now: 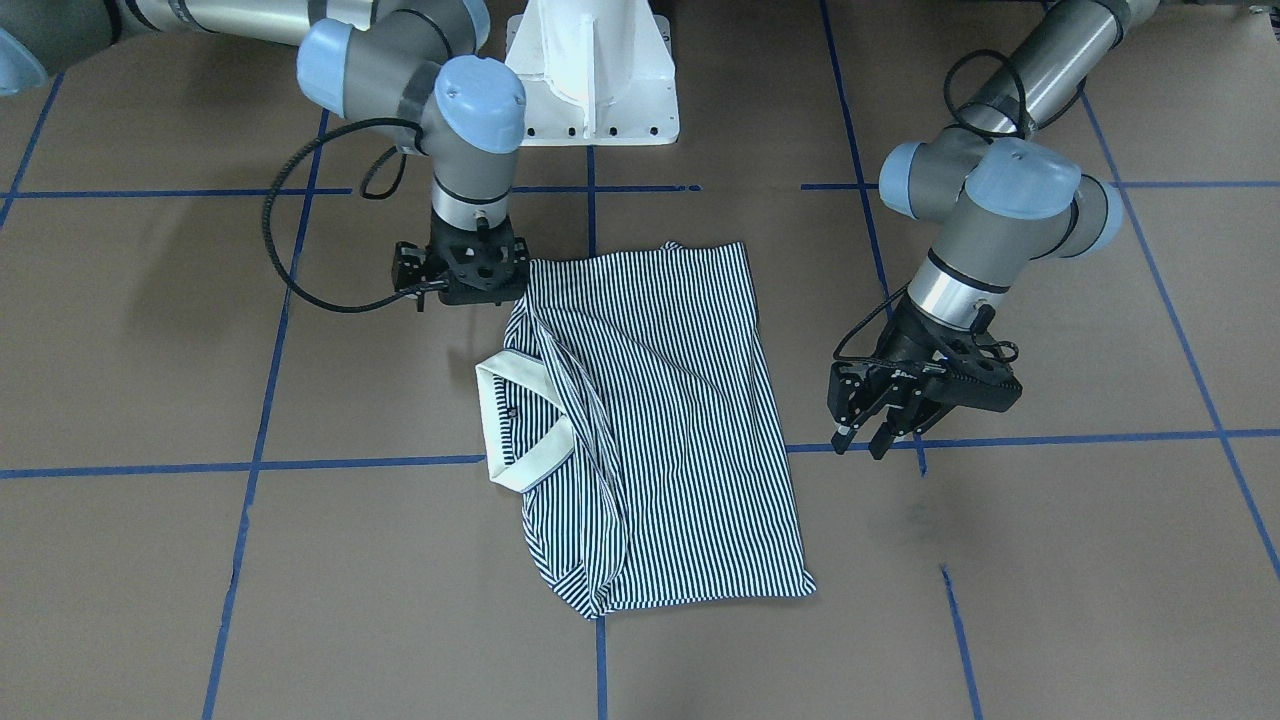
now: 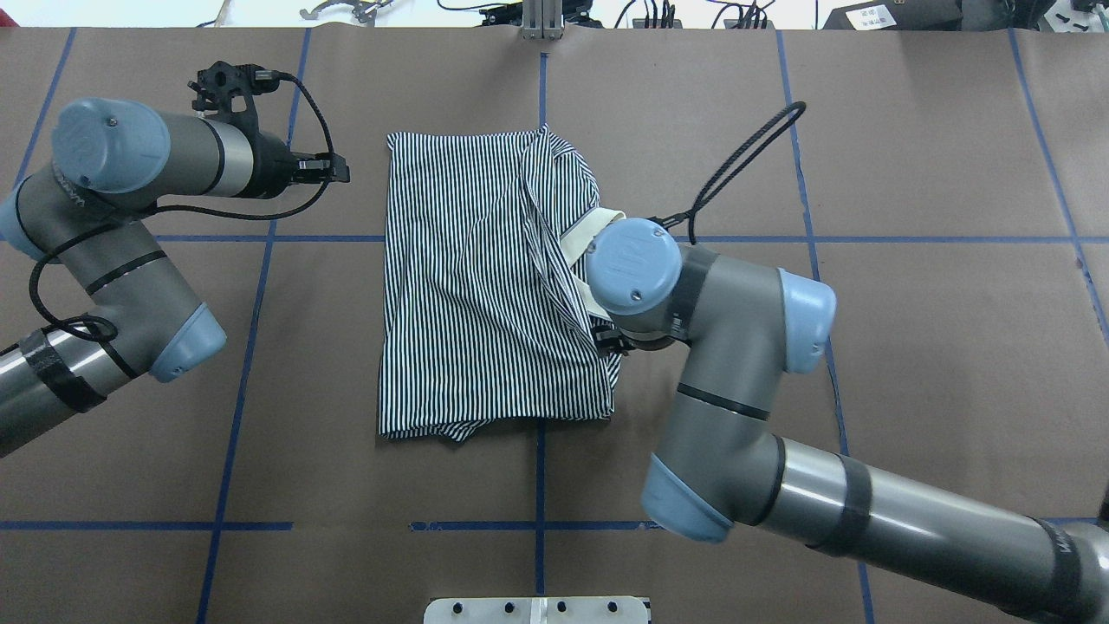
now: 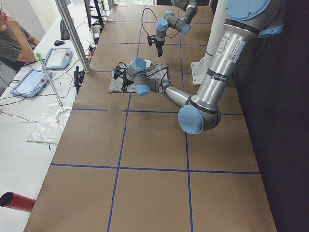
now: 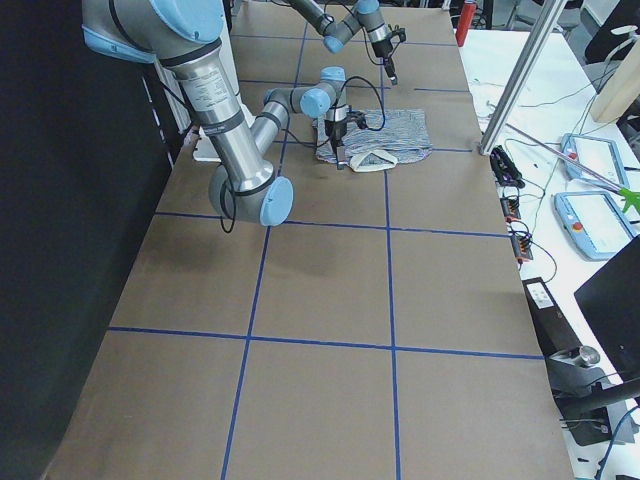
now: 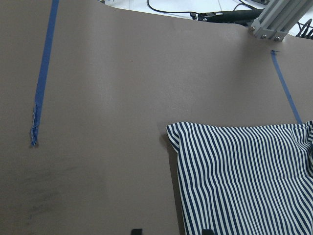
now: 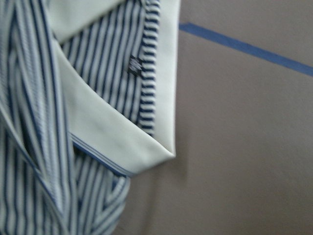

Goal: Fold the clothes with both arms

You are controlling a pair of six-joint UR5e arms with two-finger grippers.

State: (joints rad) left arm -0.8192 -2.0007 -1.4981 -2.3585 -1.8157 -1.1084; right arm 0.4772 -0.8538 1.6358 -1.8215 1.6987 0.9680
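Two jaw pairs. Left jaws apart, empty, near shirt's (image 1: 680, 420) 3 o'clock edge in front view: likely keeping clear until next fold. Right jaws under right arm (image 1: 470, 130) at 11 o'clock corner; empty. Shirt mid-bench (image 1: 1000, 600), sides folded in, collar (image 1: 488, 420) at 9.

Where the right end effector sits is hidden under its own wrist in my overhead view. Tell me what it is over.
Observer: In the front-facing view the right end effector points down at bare table just beside the striped shirt's corner nearest the robot, on the collar side. Its fingertips are hidden.
Operator: Give me its wrist camera.
Observer: It shows the white collar close up, blurred, with bare table beside it; no fingers in frame.
Operator: Now the left end effector.
Observer: Its wrist view shows two fingertips apart with nothing between them.
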